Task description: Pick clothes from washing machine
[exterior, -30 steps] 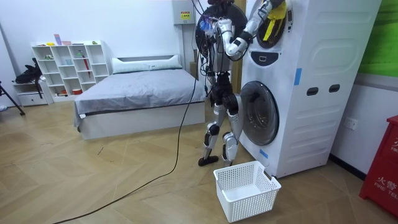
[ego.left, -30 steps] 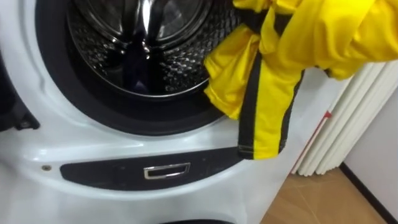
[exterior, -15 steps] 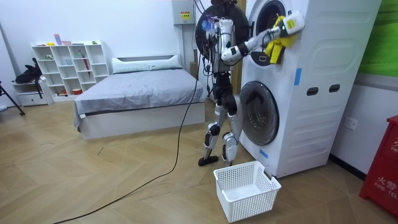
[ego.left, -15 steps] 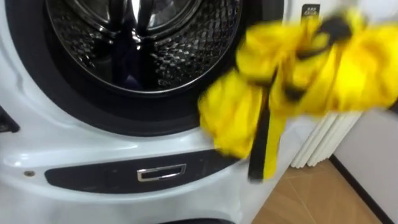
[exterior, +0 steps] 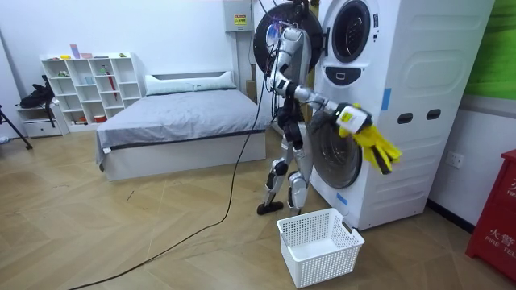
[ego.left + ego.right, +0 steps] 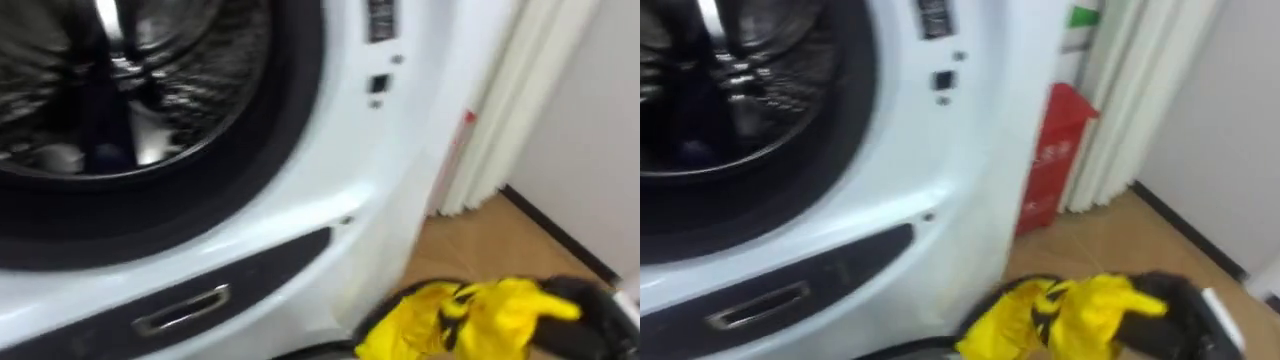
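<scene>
The yellow garment (image 6: 470, 318), black-striped and crumpled into soft folds, lies across the lower right of the eye views, its long axis running left to right; the right hand (image 6: 588, 300), dark at the cloth's right end, is clenched on it; right of centre in the room view the garment slants from the hand down toward the right; the washing machine (image 6: 400, 150) is glossy white, its round opening ringed in dark rubber; the shiny ribbed drum (image 6: 120, 90) fills the upper left; a white lattice basket (image 5: 322, 270) stands on the wooden floor (image 5: 161, 242).
</scene>
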